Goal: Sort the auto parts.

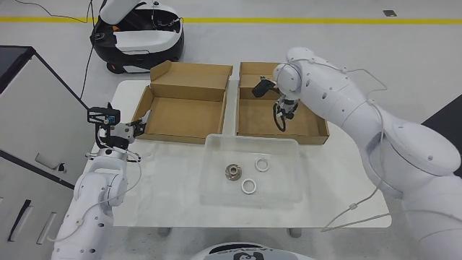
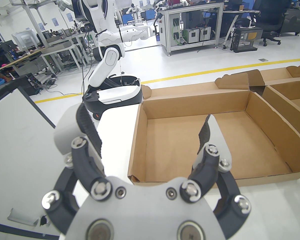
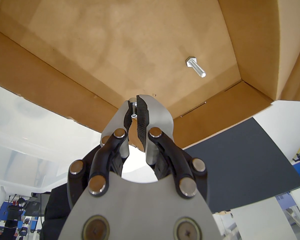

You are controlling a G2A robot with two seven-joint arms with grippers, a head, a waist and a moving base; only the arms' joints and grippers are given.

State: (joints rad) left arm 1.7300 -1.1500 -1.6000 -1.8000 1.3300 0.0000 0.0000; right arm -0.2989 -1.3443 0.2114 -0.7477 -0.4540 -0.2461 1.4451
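My right gripper (image 1: 280, 119) hangs over the right cardboard box (image 1: 249, 119), shut on a small silver bolt (image 3: 133, 104) held between its pads. A second silver bolt (image 3: 195, 66) lies loose on that box's floor (image 3: 102, 38) near a corner. A clear plastic tray (image 1: 216, 180) at the table's front holds a metal hub (image 1: 232, 172) and two white rings (image 1: 263, 164) (image 1: 250, 186). My left gripper (image 1: 137, 126) stands open beside the near-left corner of the left cardboard box (image 2: 190, 138), with nothing between its fingers (image 2: 90, 128).
The two boxes sit side by side at the back of the white table (image 1: 173, 180). Another white robot (image 1: 137, 29) stands on the floor behind the table. A grey cabinet (image 1: 29, 108) lies to the table's left.
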